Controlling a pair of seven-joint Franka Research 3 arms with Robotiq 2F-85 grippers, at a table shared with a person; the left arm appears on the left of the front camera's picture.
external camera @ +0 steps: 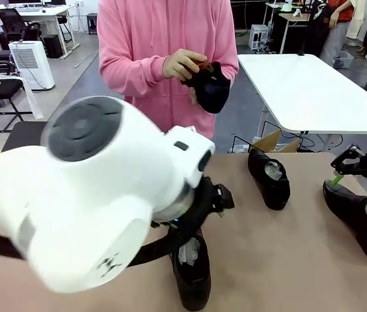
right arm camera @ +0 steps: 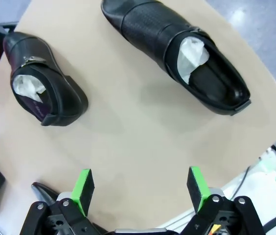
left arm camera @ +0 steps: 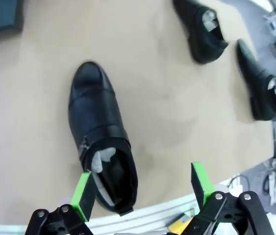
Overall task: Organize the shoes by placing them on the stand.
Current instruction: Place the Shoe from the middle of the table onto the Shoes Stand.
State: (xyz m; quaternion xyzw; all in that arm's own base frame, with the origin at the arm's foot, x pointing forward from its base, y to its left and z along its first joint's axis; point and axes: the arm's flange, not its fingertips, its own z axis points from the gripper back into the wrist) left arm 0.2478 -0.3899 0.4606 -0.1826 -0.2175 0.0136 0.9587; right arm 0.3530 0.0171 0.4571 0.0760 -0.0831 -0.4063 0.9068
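While three lie flat | shoes [right arm camera: 148, 29] glossy black | white paper [right arm camera: 192, 51] inside

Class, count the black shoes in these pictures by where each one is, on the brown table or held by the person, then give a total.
On the table: 3 (near shoe, middle shoe, right shoe)
In the person's hand: 1 (held shoe)
Total: 4

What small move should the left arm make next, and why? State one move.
Probably shift the left gripper sideways to centre it over the heel of the nearest shoe: its fingers stand open, but that heel lies beside one finger, not between them.
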